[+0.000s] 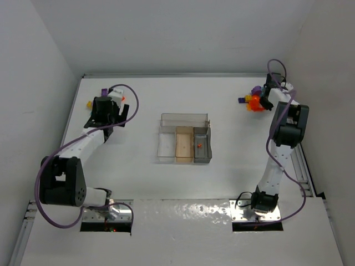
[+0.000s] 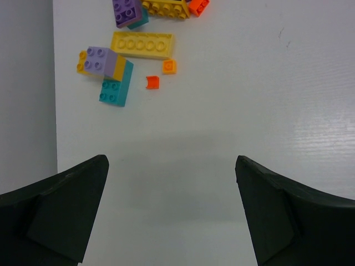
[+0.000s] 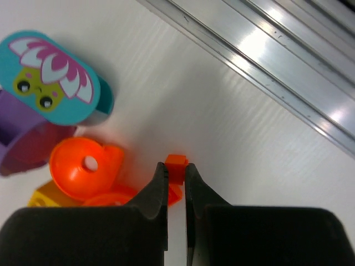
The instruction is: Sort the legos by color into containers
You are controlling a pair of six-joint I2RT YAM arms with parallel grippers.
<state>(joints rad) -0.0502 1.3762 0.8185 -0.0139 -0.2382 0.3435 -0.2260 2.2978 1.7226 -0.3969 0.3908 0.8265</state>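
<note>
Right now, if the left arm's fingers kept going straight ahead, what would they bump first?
Likely the tiny orange-red lego, then the long yellow brick, if the left fingers skim the table; depth is unclear.

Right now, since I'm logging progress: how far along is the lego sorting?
Done: one orange piece lies in the grey compartment. In hand: the right tool pinches a small orange brick. Remaining: the right pile and the left pile, which sits ahead of the open left tool.
</note>
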